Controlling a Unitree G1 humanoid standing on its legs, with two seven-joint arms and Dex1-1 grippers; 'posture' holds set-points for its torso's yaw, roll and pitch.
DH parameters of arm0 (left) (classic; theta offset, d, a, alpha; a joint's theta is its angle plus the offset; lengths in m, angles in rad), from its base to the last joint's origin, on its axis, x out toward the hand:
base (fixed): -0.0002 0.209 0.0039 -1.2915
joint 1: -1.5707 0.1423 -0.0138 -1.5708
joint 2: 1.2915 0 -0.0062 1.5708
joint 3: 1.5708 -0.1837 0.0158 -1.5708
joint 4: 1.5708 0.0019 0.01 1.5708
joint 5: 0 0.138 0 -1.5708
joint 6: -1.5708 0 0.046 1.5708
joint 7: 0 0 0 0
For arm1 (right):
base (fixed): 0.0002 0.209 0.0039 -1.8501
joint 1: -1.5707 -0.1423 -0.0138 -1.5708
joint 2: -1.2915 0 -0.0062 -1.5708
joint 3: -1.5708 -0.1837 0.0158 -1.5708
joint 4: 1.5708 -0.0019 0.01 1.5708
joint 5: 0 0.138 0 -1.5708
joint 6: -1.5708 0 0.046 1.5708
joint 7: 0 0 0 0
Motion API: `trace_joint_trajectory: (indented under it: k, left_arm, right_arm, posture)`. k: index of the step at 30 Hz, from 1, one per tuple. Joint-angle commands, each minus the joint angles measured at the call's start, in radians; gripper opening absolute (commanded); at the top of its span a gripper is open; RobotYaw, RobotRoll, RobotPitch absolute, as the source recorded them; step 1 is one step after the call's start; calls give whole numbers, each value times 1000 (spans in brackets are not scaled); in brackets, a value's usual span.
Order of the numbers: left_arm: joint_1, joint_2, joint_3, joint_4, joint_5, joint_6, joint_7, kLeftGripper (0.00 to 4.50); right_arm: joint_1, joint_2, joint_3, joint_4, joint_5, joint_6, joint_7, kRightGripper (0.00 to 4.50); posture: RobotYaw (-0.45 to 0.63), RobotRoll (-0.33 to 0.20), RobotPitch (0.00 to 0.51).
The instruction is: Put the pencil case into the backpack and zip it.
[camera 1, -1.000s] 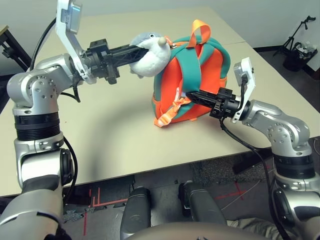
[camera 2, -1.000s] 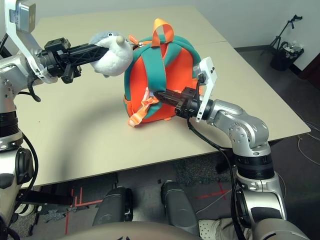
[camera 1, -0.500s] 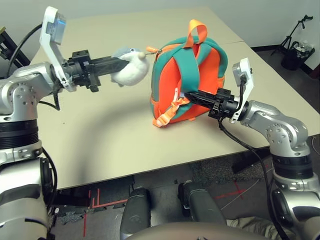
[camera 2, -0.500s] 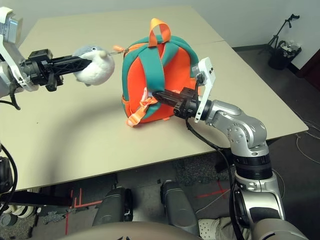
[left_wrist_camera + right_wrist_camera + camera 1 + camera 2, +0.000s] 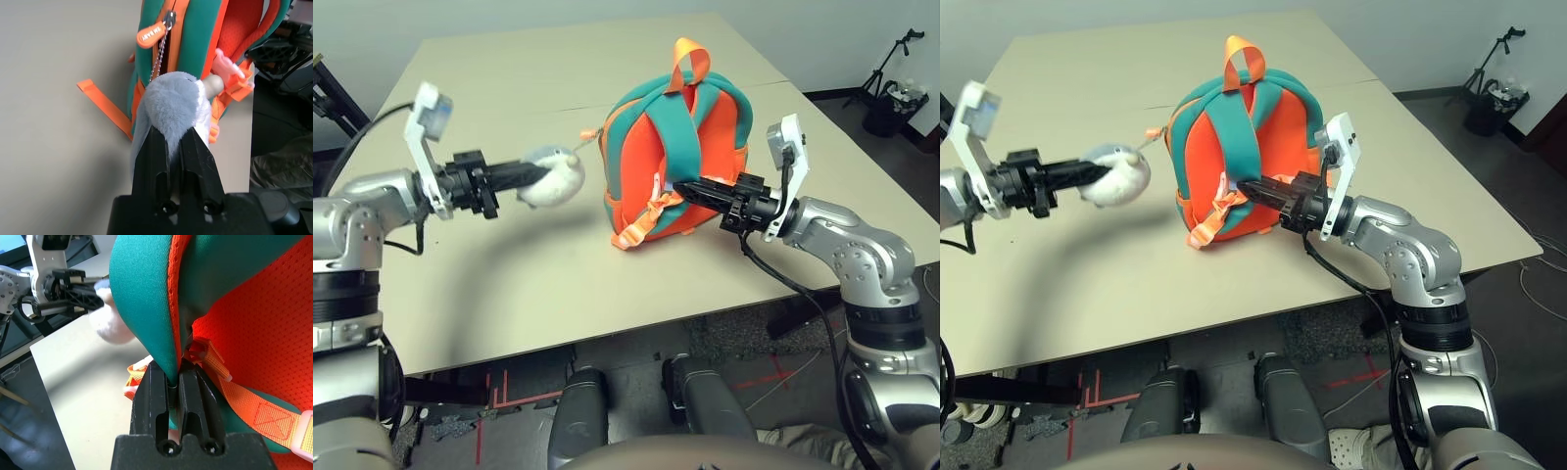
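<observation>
One teal and orange backpack (image 5: 680,157) stands upright near the middle of a beige table (image 5: 509,78), its two teal shoulder straps facing the robot. The left gripper (image 5: 536,174), to the backpack's left, pinches one grey-white plush figure (image 5: 556,178), joined to the zipper pull (image 5: 152,33) by a small chain. The right gripper (image 5: 683,190) clamps one teal strap (image 5: 146,293). The pencil case cannot be seen.

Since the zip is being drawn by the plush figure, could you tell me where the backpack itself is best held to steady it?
Grip the teal shoulder strap from the robot's right, probably: it stands proud of the upright backpack, thin enough to pinch, opposite the plush figure. The right gripper is shut on it there.
</observation>
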Motion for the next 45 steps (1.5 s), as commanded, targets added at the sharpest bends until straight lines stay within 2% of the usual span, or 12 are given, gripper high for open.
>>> trace_joint_trajectory:
  k: [1, 6, 13, 15, 18, 22, 25, 27, 31, 35, 41, 45]
  left_arm:
    - [57, -24, -44, -40, -2, 51, 22, 14]
    - [117, -19, -133, -52, 75, 25, 33, 14]
    - [98, -41, -111, -31, 65, 13, 42, 14]
    - [77, -44, -77, -2, 52, 16, 56, 649]
    - [68, -11, -40, 22, 42, 13, 35, 1752]
    - [66, 42, 22, 31, 3, 48, -1, 3384]
    - [107, 101, 39, 21, 19, 39, -36, 4464]
    - [161, 167, 76, 28, 23, 47, -68, 4500]
    - [227, 218, 146, 108, 67, -31, -62, 4500]
    - [256, 140, 203, 200, 176, -216, 102, 4500]
    - [265, -68, 258, 201, 257, -395, 371, 4500]
    - [288, -210, 288, 220, 333, -534, 584, 4500]
  right_arm:
    - [-17, 4, 19, 6, -2, -14, 17, 0]
    - [-12, 3, 19, 2, -4, -10, 17, 0]
    - [-8, -8, 14, -1, -10, -10, 17, 0]
    - [-1, -28, 16, -8, -14, -6, 28, 0]
    - [-3, -84, 3, -2, -28, -14, 55, 984]
    - [-24, -176, -25, 6, -18, -19, 127, 2549]
    - [-35, -269, -31, 18, -20, -28, 214, 3629]
    - [-46, -349, -53, 65, -35, -40, 268, 4424]
    - [-51, -445, -75, 191, -78, -90, 326, 4467]
    - [-120, -413, -89, 483, -225, -244, 199, 4467]
    - [-211, -285, -120, 874, -404, -578, -58, 4467]
    - [-253, -241, -126, 1069, -491, -796, -211, 4467]
  posture:
    - [-73, 0, 73]
    - [-73, 0, 76]
    - [-82, 0, 79]
    - [-80, 0, 80]
    - [-78, 0, 83]
    - [-72, 0, 84]
    - [-69, 0, 88]
    - [-62, 0, 90]
    - [-52, 0, 93]
    - [-38, 0, 95]
    - [-29, 0, 99]
    - [-19, 0, 99]
